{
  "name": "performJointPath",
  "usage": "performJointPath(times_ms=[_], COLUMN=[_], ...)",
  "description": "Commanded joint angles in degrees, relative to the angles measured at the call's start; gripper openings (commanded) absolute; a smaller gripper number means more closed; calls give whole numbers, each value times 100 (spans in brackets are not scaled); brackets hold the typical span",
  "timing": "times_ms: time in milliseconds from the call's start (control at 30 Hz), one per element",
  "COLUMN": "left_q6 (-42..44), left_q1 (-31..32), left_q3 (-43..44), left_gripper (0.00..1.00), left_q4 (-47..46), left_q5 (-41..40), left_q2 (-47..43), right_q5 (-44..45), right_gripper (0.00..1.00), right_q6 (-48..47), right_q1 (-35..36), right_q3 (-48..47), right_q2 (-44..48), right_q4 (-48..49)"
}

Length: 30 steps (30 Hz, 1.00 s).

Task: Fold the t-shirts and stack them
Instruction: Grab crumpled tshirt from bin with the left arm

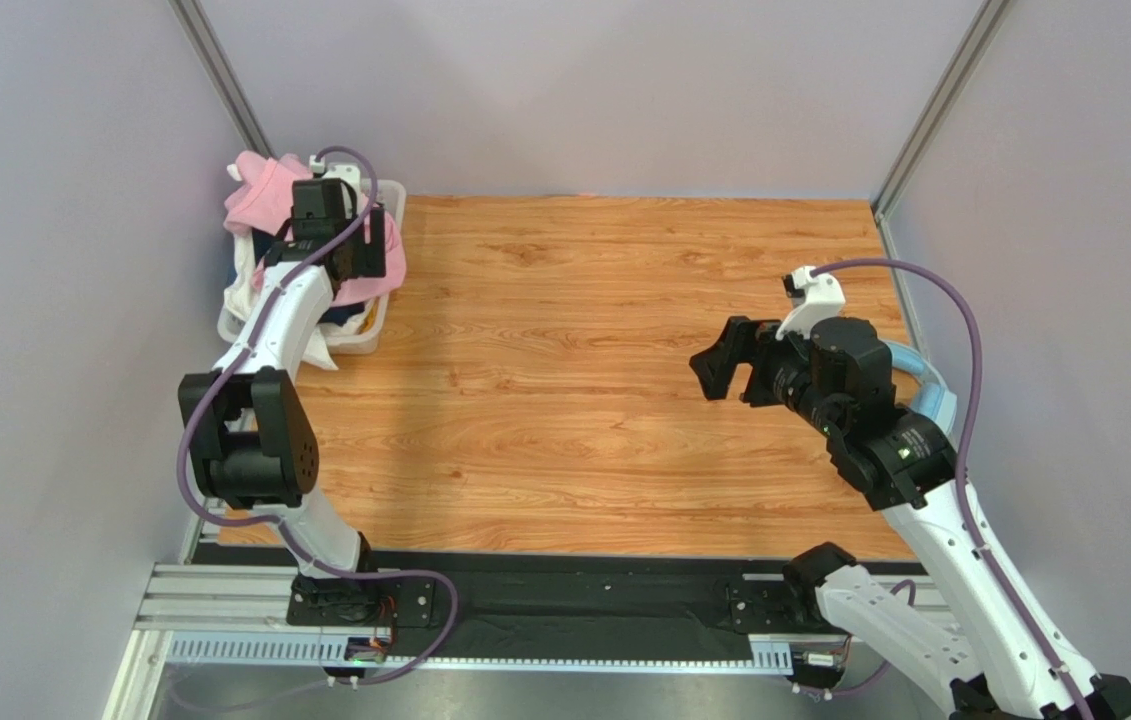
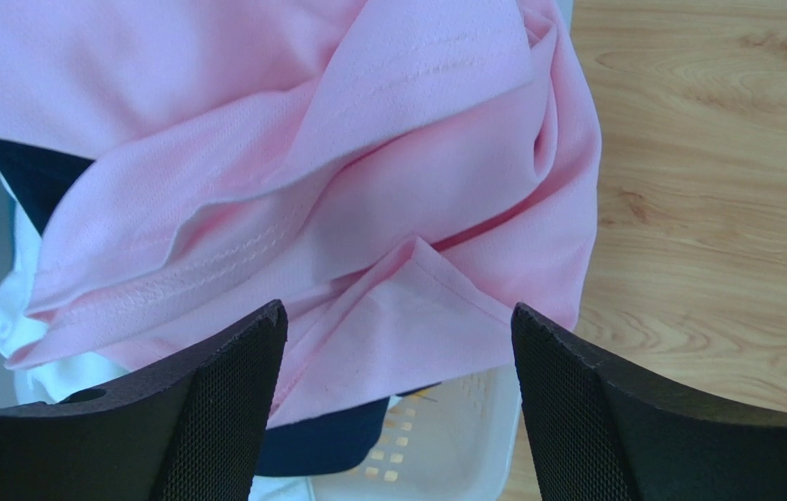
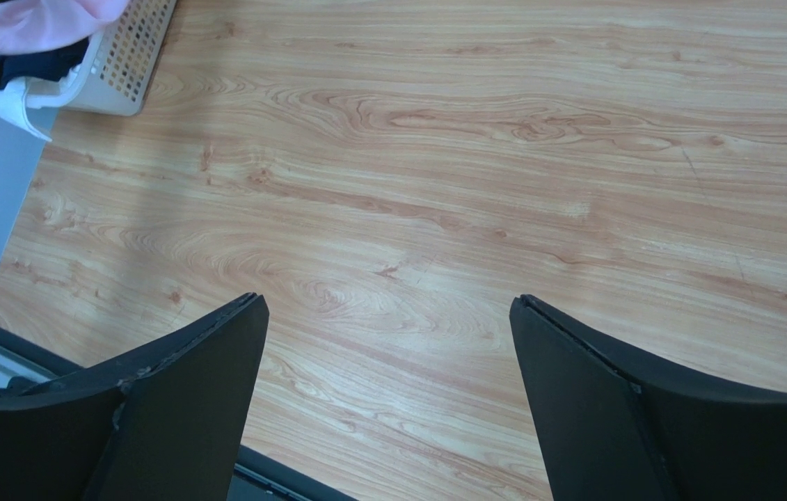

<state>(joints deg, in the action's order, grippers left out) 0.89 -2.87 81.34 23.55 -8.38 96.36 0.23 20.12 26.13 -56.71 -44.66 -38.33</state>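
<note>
A light pink t-shirt (image 2: 366,188) lies crumpled on top of the white basket (image 1: 361,339) at the table's far left, spilling over its rim. Under it a dark navy t-shirt (image 2: 324,438) peeks out, and the pink t-shirt (image 1: 268,195) also shows from above. My left gripper (image 2: 397,324) hovers open just above the pink cloth, holding nothing. My right gripper (image 1: 726,363) hangs open over bare wood at the right side of the table, its fingers (image 3: 188,397) wide apart.
White cloth (image 2: 21,313) also lies in the basket (image 3: 126,63). Light blue headphones (image 1: 929,387) sit behind the right arm near the table's right edge. The wooden table (image 1: 601,345) stretches between the arms. Grey walls close in on three sides.
</note>
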Motion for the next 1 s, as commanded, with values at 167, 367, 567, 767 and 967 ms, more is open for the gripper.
performJointPath(times_ms=[167, 367, 567, 767, 967], left_q6=[360, 202, -53, -62, -185], left_q1=[103, 94, 94, 94, 94], left_q3=[67, 206, 602, 1015, 1217], left_gripper=[84, 85, 85, 85, 82], left_q4=[-1159, -1020, -958, -966, -800], left_q5=[-578, -594, -918, -1614, -1667], left_q2=[-327, -408, -30, 524, 920], right_q5=[-392, -410, -375, -331, -243], right_gripper=[93, 93, 92, 92, 92], right_q6=[-43, -26, -17, -69, -131], right_q1=[147, 261, 358, 366, 375], right_q3=[11, -7, -33, -112, -227], right_q2=[-279, -385, -377, -236, -148], right_q4=[282, 317, 264, 71, -140])
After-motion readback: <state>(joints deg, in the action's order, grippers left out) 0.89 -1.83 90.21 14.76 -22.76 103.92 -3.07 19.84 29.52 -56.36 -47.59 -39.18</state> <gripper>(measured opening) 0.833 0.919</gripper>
